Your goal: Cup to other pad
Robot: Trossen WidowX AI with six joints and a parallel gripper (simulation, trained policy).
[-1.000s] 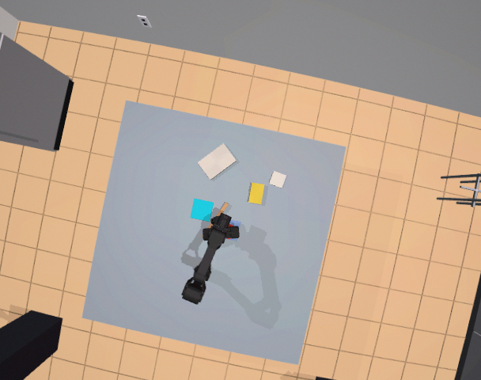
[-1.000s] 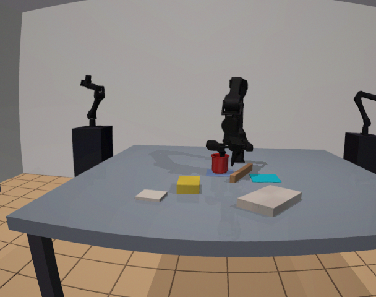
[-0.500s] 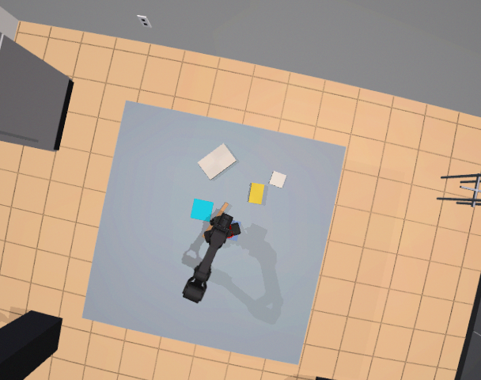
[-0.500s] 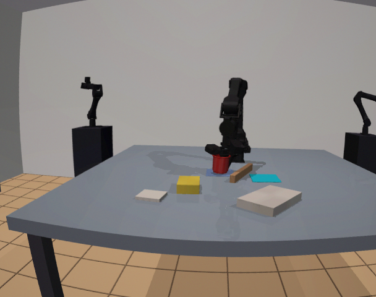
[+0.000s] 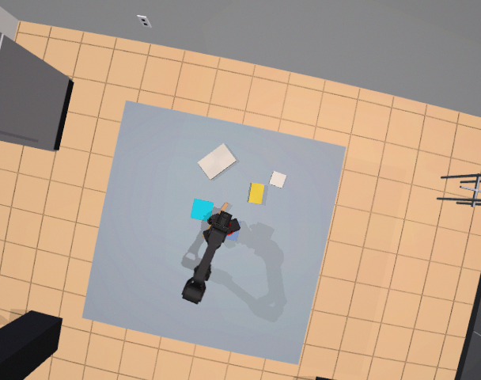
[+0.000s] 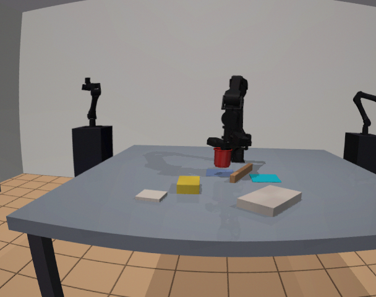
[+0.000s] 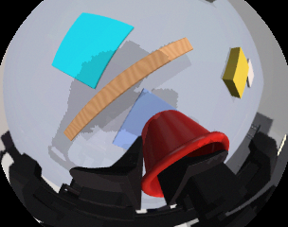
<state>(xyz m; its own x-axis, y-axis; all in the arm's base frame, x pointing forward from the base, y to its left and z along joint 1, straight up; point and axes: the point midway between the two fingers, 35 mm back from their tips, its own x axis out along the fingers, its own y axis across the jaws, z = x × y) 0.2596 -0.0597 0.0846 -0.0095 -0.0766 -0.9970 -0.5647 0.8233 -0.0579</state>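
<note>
The red cup (image 5: 232,232) (image 6: 222,158) (image 7: 169,134) hangs above the table, over the back part of the blue pad (image 5: 234,236) (image 6: 210,172) (image 7: 135,118). It looks close to upright in the exterior view. My gripper (image 6: 226,148) (image 7: 145,138) is shut on the cup's wall, one finger outside and the other inside the mouth. The cyan pad (image 5: 202,209) (image 6: 264,178) (image 7: 89,44) has nothing standing on it. The marbles are not visible; the cup's inside is mostly hidden. In the top view the arm covers most of the cup.
A wooden bar (image 5: 224,207) (image 6: 241,172) (image 7: 130,81) lies between the two pads. A yellow block (image 5: 256,193) (image 6: 188,185) (image 7: 236,73), a small white tile (image 5: 278,179) (image 6: 151,195) and a larger pale slab (image 5: 217,161) (image 6: 269,198) lie farther from the arm's base.
</note>
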